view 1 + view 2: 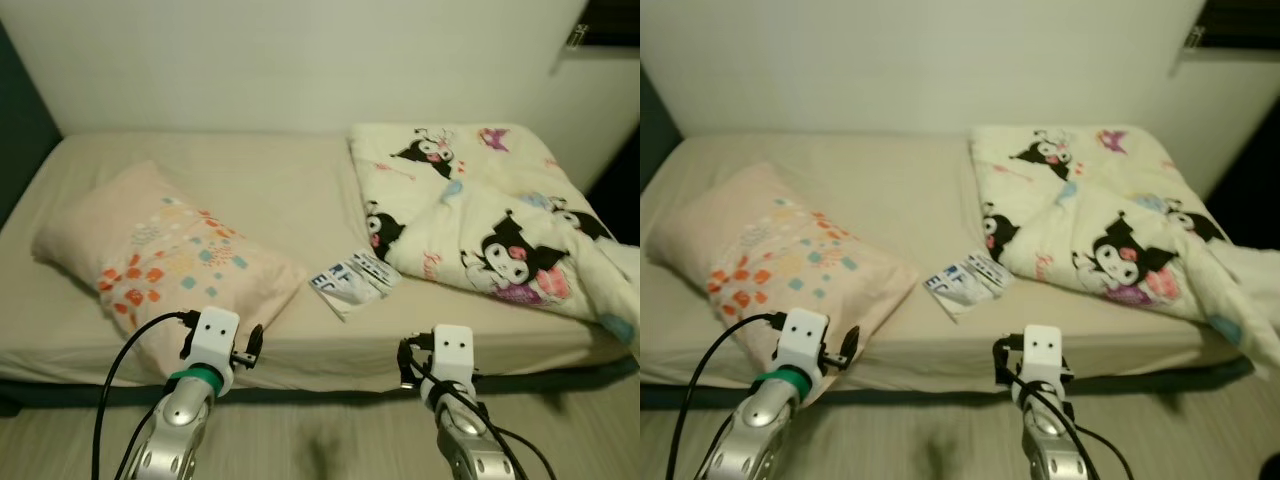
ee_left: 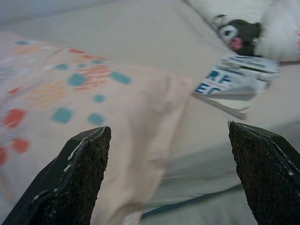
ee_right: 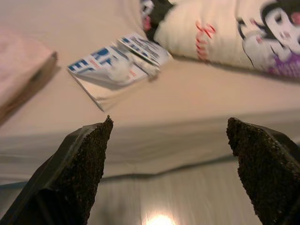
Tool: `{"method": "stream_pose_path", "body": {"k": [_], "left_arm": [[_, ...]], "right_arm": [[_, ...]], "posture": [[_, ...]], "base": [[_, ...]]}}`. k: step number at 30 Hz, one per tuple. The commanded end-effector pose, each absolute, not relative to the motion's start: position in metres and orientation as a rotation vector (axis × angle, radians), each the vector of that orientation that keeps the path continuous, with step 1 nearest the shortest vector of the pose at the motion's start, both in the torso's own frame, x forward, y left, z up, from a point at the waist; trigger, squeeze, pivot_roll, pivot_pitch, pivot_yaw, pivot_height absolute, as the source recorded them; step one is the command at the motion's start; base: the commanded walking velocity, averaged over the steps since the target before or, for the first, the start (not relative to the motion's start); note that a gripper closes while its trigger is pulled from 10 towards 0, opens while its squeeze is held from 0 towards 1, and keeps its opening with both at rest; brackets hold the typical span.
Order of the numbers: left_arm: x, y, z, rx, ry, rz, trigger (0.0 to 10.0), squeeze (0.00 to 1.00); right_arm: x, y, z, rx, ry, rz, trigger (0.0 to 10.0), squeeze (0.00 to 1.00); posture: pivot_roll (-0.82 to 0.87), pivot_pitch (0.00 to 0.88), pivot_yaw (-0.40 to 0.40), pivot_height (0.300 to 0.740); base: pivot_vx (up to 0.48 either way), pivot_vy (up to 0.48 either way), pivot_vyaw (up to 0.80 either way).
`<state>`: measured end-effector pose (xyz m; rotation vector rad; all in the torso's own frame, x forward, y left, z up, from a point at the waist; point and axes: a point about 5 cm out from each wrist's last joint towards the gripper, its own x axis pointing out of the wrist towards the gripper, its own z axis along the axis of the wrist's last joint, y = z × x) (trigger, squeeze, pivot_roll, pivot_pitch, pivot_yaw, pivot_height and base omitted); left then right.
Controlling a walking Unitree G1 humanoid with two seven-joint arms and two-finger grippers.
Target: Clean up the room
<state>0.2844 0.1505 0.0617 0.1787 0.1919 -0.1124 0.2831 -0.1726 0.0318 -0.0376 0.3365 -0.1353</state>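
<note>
Right wrist view | right pincer point(image 3: 168, 164) spread, empty | packet point(image 3: 117, 70) on bed ahead

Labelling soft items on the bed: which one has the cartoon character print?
The folded blanket on the bed's right side, white with black cartoon characters. The pillow on the left is peach with orange and teal shapes.
</note>
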Motion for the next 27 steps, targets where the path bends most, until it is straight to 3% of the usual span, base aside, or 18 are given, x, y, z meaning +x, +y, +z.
{"method": "stream_pose_path", "body": {"k": [1,27], "left_arm": [[0.2829,0.1524,0.0588,0.179,0.209,-0.105,10.0,0.0],[0.2898,0.1522,0.0578,0.161,0.245,-0.106,10.0,0.0]], "right_arm": [[0.2832,-0.1686,0.0313,-0.044,0.346,-0.116,10.0,0.0],[0.2842,-0.1774,0.0313,-0.022,0.352,-0.205,10.0,0.0]], "posture": [[0.14,0.01,0.049,0.74],[0.13,0.013,0.049,0.74]], "base": [[0.0,0.0,0.8],[0.0,0.0,0.03]]}}
